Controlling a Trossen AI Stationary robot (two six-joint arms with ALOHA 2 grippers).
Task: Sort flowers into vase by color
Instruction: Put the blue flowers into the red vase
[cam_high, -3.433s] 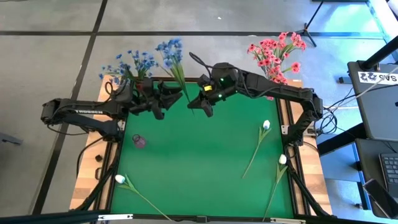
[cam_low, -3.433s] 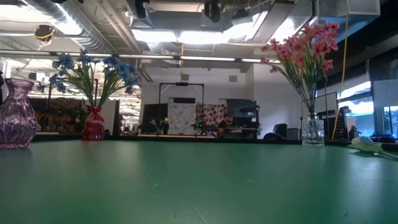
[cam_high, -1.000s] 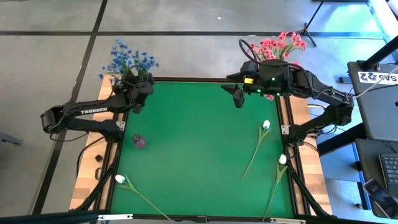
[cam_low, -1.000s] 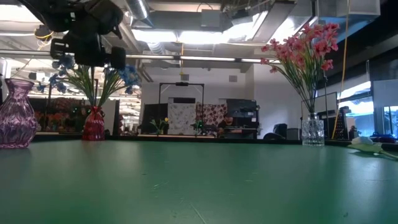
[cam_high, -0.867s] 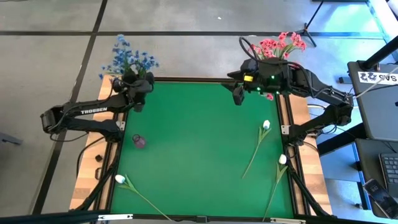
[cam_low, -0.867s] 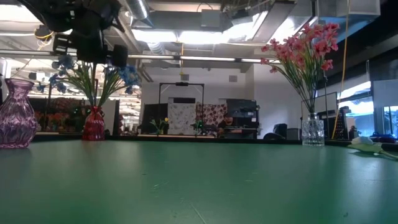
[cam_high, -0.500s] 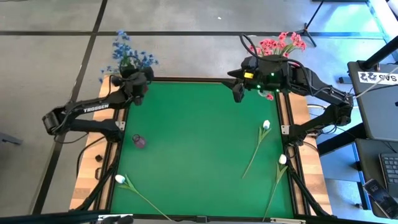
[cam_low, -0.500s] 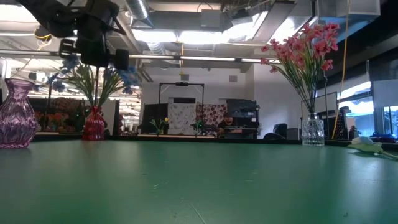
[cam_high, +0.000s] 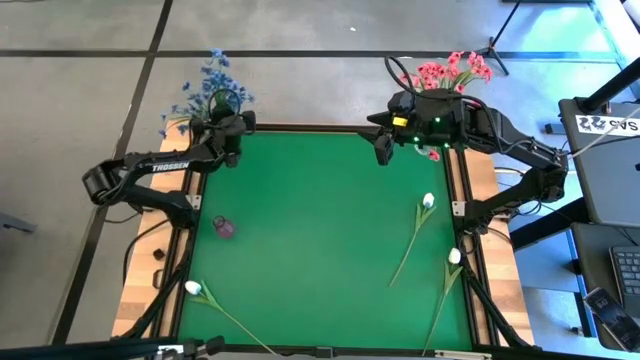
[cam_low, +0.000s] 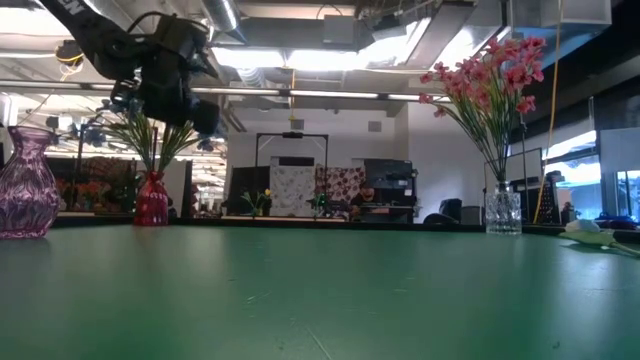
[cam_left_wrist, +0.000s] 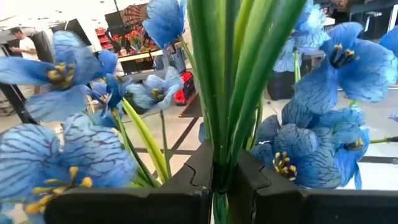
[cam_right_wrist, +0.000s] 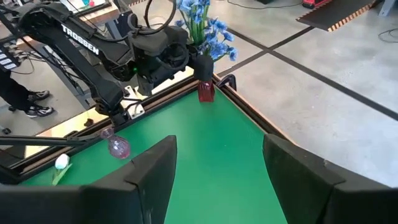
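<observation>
Blue flowers (cam_high: 212, 88) stand in a small red vase (cam_right_wrist: 206, 91) at the table's far left corner. My left gripper (cam_high: 228, 128) hovers above that vase and is shut on their green stems. Pink flowers (cam_high: 447, 74) fill a clear vase (cam_low: 503, 212) at the far right corner. My right gripper (cam_right_wrist: 217, 168) hangs open and empty beside them, above the far edge. Three white flowers (cam_high: 428, 201) (cam_high: 454, 256) (cam_high: 193, 288) lie flat on the green mat. An empty purple vase (cam_high: 223, 227) stands on its base near the left edge. My left gripper pinches a bunch of the blue flowers' green stems (cam_left_wrist: 219, 163) between its two fingers (cam_left_wrist: 186, 186), below the blooms. The fingers come in level and lie across the upright stems. The stems run down toward the red vase's mouth (cam_low: 151, 173); their lower ends are hidden.
The green mat (cam_high: 320, 250) has a raised dark frame with wooden boards at both sides. The purple vase (cam_low: 25, 195) stands close to the red one (cam_low: 150, 200) in the low view. People and furniture fill the room beyond the table.
My left gripper has moved a little toward the table's right and far edges and turned, staying shut on the stems. The blue blooms have swung with it and now lean farther over the far edge.
</observation>
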